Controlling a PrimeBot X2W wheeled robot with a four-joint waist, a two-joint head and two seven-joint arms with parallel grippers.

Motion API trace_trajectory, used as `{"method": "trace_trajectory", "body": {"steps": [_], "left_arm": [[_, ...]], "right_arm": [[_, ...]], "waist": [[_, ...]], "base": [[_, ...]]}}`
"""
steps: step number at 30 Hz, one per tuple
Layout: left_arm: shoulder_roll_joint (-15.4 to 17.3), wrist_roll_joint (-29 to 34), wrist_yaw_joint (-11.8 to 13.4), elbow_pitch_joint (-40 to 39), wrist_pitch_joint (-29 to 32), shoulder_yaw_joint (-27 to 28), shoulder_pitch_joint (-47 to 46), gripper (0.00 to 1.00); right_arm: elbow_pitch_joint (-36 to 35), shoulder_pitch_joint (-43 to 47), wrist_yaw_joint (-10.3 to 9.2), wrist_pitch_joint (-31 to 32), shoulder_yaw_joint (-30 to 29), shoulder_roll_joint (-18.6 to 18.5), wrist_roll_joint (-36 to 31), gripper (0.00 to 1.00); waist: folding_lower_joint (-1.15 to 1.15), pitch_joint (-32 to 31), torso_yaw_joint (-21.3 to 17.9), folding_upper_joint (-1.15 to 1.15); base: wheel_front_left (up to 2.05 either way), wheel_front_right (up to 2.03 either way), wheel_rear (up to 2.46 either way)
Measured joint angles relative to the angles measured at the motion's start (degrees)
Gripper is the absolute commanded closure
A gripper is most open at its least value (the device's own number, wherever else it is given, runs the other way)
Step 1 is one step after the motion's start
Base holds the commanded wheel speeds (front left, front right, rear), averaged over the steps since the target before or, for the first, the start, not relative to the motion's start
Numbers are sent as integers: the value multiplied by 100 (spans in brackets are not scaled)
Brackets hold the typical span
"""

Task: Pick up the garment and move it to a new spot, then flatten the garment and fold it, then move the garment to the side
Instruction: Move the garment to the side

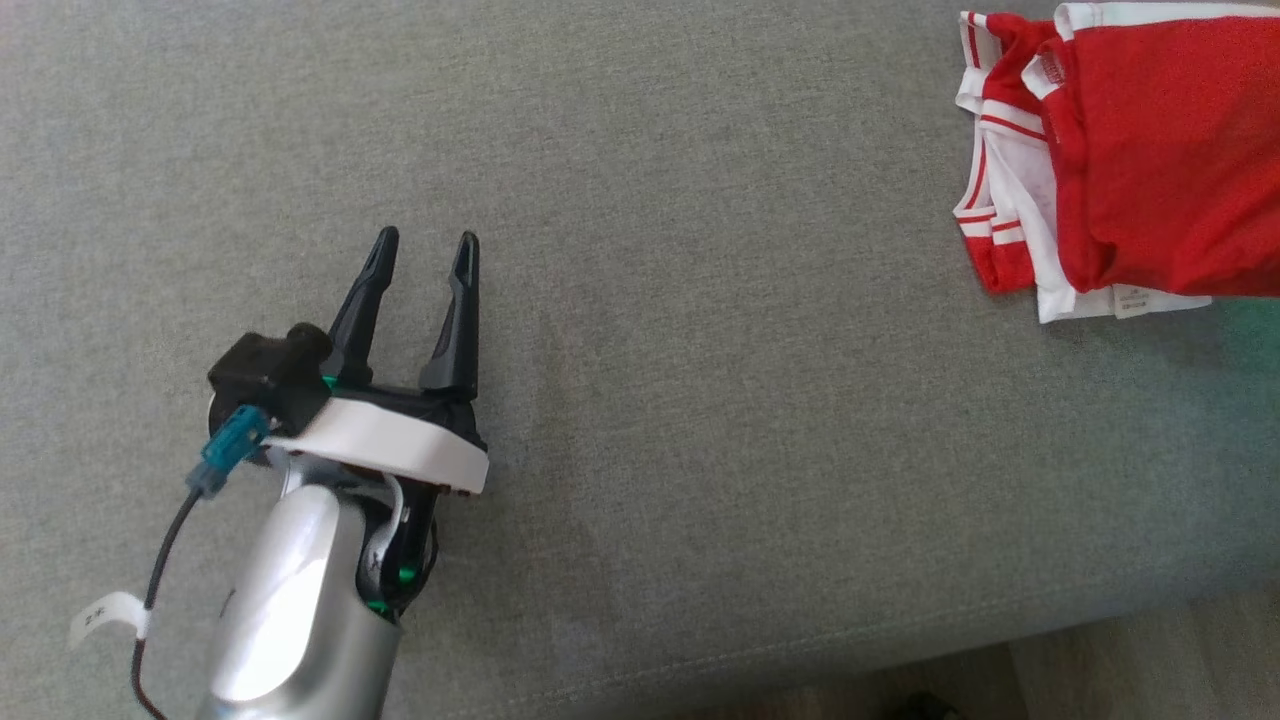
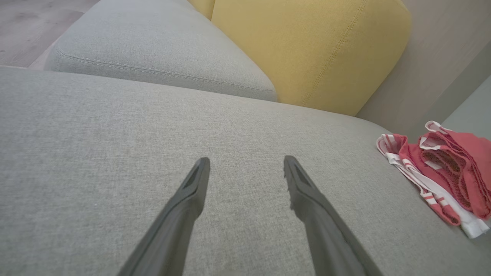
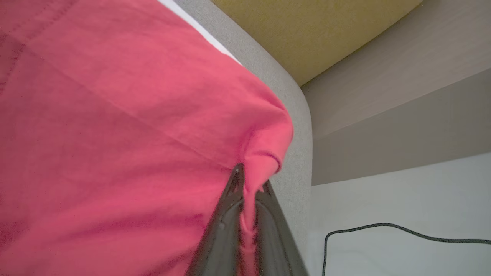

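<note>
The garment (image 1: pixel 1140 150) is red with white striped trim, folded into a thick stack at the far right of the grey sofa seat (image 1: pixel 640 300). In the left wrist view the garment (image 2: pixel 448 172) lies at the right, its layered edges showing. My right gripper (image 3: pixel 249 180) is shut on a pinched corner of the garment (image 3: pixel 134 134), red cloth squeezed between its two dark fingers near the seat's edge. My left gripper (image 1: pixel 422 240) stands open over bare seat fabric at the left, far from the garment; its fingers (image 2: pixel 191 188) hold nothing.
A yellow back cushion (image 2: pixel 307 50) and a second grey seat cushion (image 2: pixel 153 50) lie beyond the seat. The sofa's front edge (image 1: pixel 900 660) runs along the bottom right of the head view. A black cable (image 3: pixel 402 232) lies on the pale floor beside the sofa.
</note>
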Motion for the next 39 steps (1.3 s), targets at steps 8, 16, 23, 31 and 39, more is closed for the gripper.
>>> {"method": "trace_trajectory", "body": {"steps": [8,16,23,31,39], "left_arm": [[-1,0,0,5,-1,-5,-44,0],[-1,-11,0,68,-1,4,-41,0],[-1,-85,16,44,0,18,30,0],[0,-111,116,-149,-1,175,385,0],[2,-111,209,-187,-1,167,898,0]], "right_arm": [[-7,172,0,9,-463,330,-51,0],[-347,253,0,8,-723,606,-44,0],[-1026,204,0,-336,-872,1430,157,0],[-1411,611,0,-1266,-1054,2930,172,0],[-1266,1938,0,-2063,-1193,3819,-289,0]], "waist": [[0,0,17,0],[0,-200,14,0],[0,-555,70,0],[0,-1102,229,0],[-1,-1613,491,0]], "base": [[0,0,0],[0,0,0],[0,0,0],[0,0,0],[0,0,0]]}}
